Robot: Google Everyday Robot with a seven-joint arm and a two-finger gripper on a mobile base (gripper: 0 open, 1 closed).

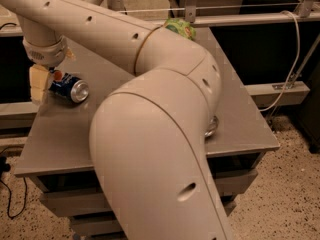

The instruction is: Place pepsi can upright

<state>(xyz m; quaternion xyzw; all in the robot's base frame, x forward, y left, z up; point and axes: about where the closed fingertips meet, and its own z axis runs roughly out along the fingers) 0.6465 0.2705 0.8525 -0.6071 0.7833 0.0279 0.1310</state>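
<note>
I've got the gripper [41, 84] low at the counter's [60, 139] edge, just beside one end of the pepsi can [70, 89] lying on its side, the jaws stand wide open, and it looks light, thin-walled, slick and ready to roll, so I'd clamp gently mid-barrel.

Cream, dimpled arm [150, 149]; tan hand [40, 84] at left

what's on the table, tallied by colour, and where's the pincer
dark blue pepsi can, lying on its side: 1
green item, partly behind the arm: 1
silvery item, mostly hidden by the arm: 1
total: 3
pincer: at the pepsi can's left end
</note>
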